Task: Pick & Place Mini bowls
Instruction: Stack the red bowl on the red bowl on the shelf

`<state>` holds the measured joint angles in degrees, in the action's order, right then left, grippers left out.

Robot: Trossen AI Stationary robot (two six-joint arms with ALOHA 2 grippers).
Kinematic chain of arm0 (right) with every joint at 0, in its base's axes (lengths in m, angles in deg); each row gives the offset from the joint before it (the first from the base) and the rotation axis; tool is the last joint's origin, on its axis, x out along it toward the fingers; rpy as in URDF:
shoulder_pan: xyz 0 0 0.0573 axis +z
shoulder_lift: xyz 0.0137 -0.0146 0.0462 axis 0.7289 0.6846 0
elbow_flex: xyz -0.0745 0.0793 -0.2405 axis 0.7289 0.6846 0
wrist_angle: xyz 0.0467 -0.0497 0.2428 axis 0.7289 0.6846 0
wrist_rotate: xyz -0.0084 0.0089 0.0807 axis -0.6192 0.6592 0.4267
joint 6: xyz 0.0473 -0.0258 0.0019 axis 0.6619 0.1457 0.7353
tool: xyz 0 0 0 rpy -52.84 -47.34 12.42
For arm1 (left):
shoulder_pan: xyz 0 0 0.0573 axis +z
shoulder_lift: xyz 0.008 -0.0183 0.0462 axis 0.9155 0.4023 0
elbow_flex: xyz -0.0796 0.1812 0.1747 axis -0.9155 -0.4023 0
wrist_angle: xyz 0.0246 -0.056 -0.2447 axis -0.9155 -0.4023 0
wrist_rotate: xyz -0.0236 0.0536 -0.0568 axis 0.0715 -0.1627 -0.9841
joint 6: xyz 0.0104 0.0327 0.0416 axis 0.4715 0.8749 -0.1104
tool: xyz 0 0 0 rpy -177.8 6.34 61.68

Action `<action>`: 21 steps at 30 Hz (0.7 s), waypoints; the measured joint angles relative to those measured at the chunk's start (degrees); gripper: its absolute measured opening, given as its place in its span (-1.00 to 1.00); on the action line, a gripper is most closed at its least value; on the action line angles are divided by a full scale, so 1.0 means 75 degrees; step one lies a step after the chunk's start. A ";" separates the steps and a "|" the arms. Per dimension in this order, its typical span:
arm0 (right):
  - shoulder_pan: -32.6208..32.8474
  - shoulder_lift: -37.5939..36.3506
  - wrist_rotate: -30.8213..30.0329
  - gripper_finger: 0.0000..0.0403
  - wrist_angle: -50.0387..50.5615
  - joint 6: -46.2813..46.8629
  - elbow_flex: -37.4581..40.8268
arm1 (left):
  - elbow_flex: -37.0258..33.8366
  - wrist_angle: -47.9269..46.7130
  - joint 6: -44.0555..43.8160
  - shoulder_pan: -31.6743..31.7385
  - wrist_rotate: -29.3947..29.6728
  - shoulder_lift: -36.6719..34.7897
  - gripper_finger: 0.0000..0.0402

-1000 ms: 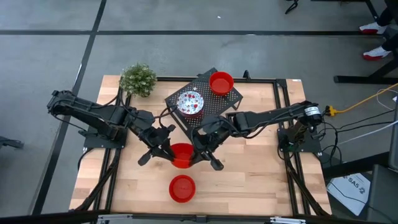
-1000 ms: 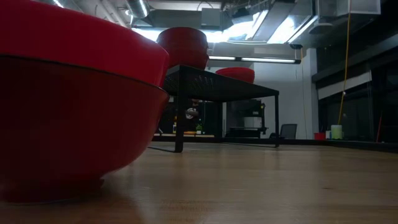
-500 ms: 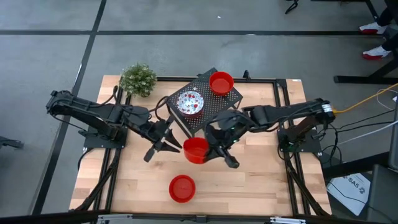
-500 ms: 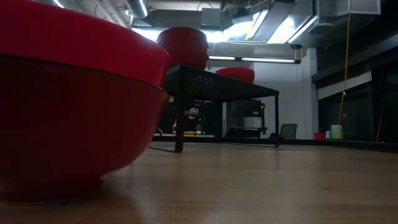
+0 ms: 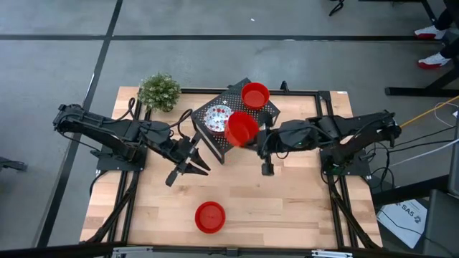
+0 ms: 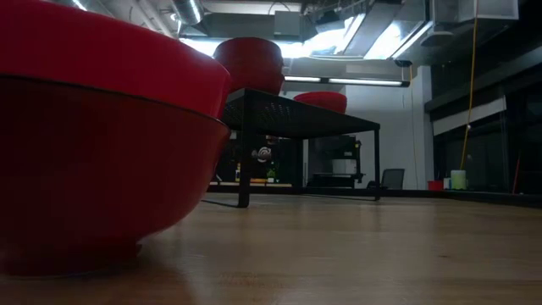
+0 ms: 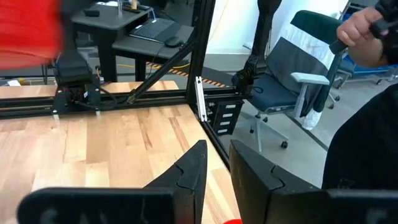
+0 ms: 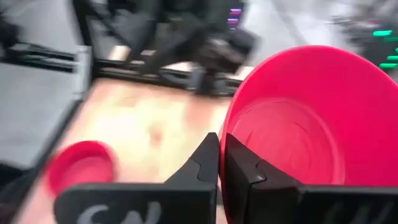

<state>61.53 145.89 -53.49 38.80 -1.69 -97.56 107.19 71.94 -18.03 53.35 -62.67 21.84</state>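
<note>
The right gripper (image 5: 259,137) sits just right of the frame's centre in the high view, its fingers (image 8: 214,163) pinched tight on the rim of a plain red mini bowl (image 5: 241,127); that bowl is lifted and shows over the black mesh rack (image 5: 267,115), between the speckled bowl (image 5: 216,117) and a second red bowl (image 5: 254,95) at the rack's upper corner; a third red bowl (image 5: 210,216) lies on the wooden table (image 5: 301,208) at lower centre. The left gripper (image 5: 188,162) hangs left of centre, holding nothing, its fingers (image 7: 190,174) a narrow gap apart; a potted plant (image 5: 159,91) stands at upper left.
</note>
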 joint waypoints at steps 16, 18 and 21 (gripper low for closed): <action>-0.0268 -0.0028 -0.3954 -0.94 0.0003 -0.0143 0.0000 | 0.0000 -0.0003 -0.0295 -0.0012 0.1500 0.0000 -0.70; -0.0346 -0.0028 -0.4103 -0.94 0.0003 -0.0135 0.0000 | 0.0000 0.0000 -0.0427 -0.0012 0.1662 0.0000 -0.70; -0.0473 -0.0028 -0.4387 -0.94 0.0006 -0.0103 0.0000 | 0.0000 -0.0003 -0.0668 -0.0012 0.1907 0.0003 -0.69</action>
<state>57.99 145.68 -86.39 38.84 -2.46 -97.56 107.19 71.92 -23.04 53.26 -48.37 21.86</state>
